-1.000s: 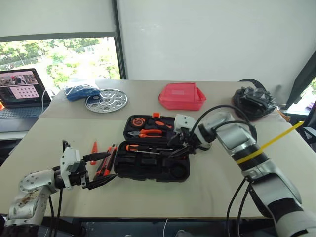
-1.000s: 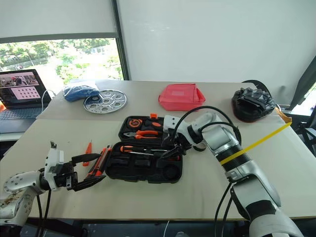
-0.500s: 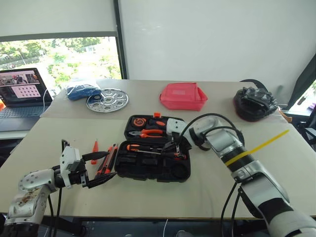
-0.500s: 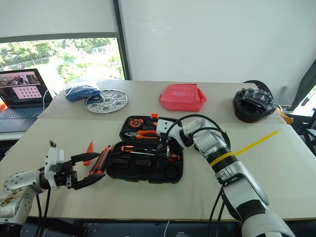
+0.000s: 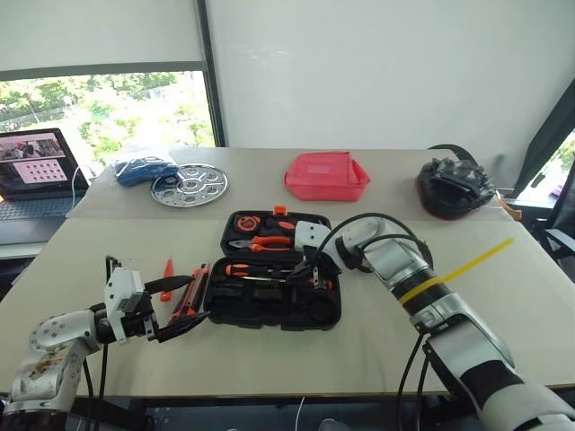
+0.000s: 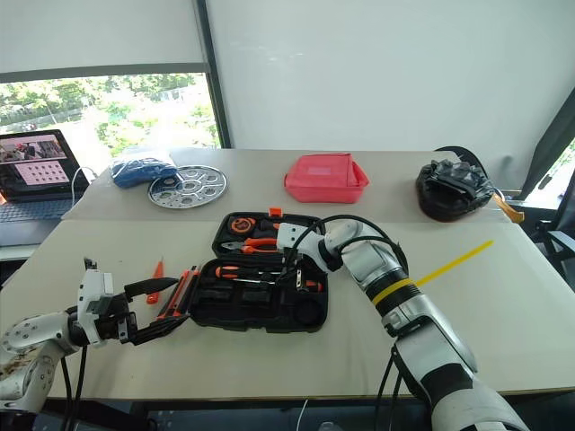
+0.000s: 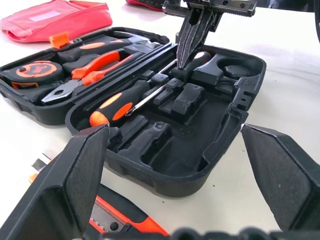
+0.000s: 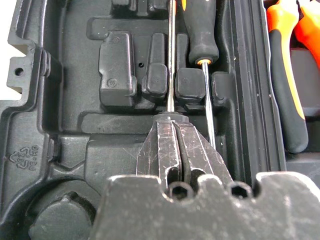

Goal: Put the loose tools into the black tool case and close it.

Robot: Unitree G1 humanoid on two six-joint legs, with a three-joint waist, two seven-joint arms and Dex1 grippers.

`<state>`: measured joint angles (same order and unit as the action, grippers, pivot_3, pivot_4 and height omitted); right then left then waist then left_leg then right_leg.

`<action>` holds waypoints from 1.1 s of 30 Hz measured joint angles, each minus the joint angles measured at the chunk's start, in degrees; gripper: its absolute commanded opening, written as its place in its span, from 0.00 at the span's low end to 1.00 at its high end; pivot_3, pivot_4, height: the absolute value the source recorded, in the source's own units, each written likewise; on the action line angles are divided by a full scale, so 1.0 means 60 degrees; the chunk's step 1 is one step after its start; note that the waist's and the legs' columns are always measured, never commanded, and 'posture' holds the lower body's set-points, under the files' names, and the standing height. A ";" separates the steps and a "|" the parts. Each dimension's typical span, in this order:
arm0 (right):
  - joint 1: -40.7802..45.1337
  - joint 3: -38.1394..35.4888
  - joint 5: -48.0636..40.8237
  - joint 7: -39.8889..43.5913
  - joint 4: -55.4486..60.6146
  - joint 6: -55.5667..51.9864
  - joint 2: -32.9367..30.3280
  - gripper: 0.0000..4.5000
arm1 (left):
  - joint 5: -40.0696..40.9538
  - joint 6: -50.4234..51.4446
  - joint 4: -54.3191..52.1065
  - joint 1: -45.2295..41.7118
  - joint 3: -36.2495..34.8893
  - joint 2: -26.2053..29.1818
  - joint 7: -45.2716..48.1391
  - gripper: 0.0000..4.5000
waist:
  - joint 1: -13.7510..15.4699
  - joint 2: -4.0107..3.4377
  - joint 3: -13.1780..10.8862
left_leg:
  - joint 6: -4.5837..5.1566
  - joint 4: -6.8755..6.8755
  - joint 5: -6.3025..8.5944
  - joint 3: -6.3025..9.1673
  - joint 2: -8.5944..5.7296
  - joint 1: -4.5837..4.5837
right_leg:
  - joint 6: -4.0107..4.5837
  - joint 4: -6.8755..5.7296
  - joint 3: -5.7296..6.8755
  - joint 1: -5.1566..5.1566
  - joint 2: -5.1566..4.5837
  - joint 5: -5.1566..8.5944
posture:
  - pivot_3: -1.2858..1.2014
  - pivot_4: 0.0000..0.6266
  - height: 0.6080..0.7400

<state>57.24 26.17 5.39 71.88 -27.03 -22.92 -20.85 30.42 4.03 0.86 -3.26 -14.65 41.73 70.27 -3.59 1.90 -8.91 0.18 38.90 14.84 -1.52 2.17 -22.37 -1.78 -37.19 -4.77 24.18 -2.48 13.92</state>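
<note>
Two screwdrivers (image 5: 269, 270) already lie in the slots of the open case (image 5: 272, 302), which sits mid-desk with its lid half toward the far edge holding pliers (image 5: 262, 241) and a round tape measure. The right pincer (image 5: 312, 267) is pressed together, tips down on the screwdriver shafts inside the case; the wrist view shows the closed fingers against the thin steel shaft, seemingly pushing it into its clips rather than holding it. Left of the case, near the desk's left front, the knife (image 5: 191, 294) lies just beside the case wall and the tester (image 5: 167, 277) a little further left, both on the bare desk. The left pincer (image 5: 175, 301) is spread wide, hovering level by the knife, holding nothing. Judgement: roughly half done; knife and tester remain to be stowed, the tape roll I cannot place with certainty, and the lid is not yet closed. Desk (image 5: 377, 341) is pale beige, two tops butted together; along the far edge sit a blue bundle, a perforated metal disc, a red pouch (image 5: 326, 175) and a dark helmet-like bundle (image 5: 455, 189). A laptop stands at far left, a window behind it, white wall beyond.
</note>
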 measured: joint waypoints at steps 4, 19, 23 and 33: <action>-0.0714 -0.0876 -0.0784 -0.0143 0.0420 0.0231 0.0098 0.00 | 0.0003 0.0006 -0.0087 0.0265 -0.0049 0.0071 -0.0039 1.00 | -0.0049 -0.0001 -0.0002 | 0.0000 -0.0014 0.0000 0.0010 0.0004 -0.0014 | 0.0004 0.0001 0.0005 0.0019 0.0001 -0.0001 | 0.52 0.24 1.00; -0.7824 -0.6375 -0.5299 0.0731 0.4905 0.3676 -0.1407 0.99 | 0.0166 -0.0005 0.1107 0.3327 -0.3859 0.0296 -0.1480 1.00 | 0.0188 -0.0003 -0.0010 | -0.0013 -0.0016 0.0017 0.0025 0.0058 -0.0010 | 0.0020 0.0059 0.0121 -0.0016 -0.0027 -0.0003 | 0.52 0.24 1.00; -0.8849 -0.7004 -0.5540 0.0791 0.4859 0.4616 -0.1481 0.99 | 0.0163 0.0033 0.1525 0.4080 -0.4524 0.0029 -0.2021 1.00 | 0.0168 -0.0002 -0.0011 | -0.0016 -0.0012 0.0016 -0.0046 0.0077 0.0030 | 0.0035 0.0042 0.0114 -0.0026 -0.0010 0.0005 | 0.52 0.24 1.00; -0.8961 -0.6936 -0.5887 -0.0013 0.5693 0.5154 -0.1475 0.99 | 0.0749 0.2312 -0.0428 0.3881 -0.4226 0.0271 -0.2854 1.00 | 0.0275 0.0006 -0.0012 | -0.0032 -0.0012 0.0002 -0.0062 0.0083 0.0045 | 0.0061 0.0012 0.0114 -0.0021 0.0015 0.0012 | 0.52 0.24 1.00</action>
<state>3.47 -15.44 -29.93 71.81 7.13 8.00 -29.70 34.92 17.90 -1.70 20.03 -40.01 43.35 53.15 -1.94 1.94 -8.98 -0.02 38.83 14.85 -1.89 2.67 -22.10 -1.42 -37.11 -4.09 24.05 -2.39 13.99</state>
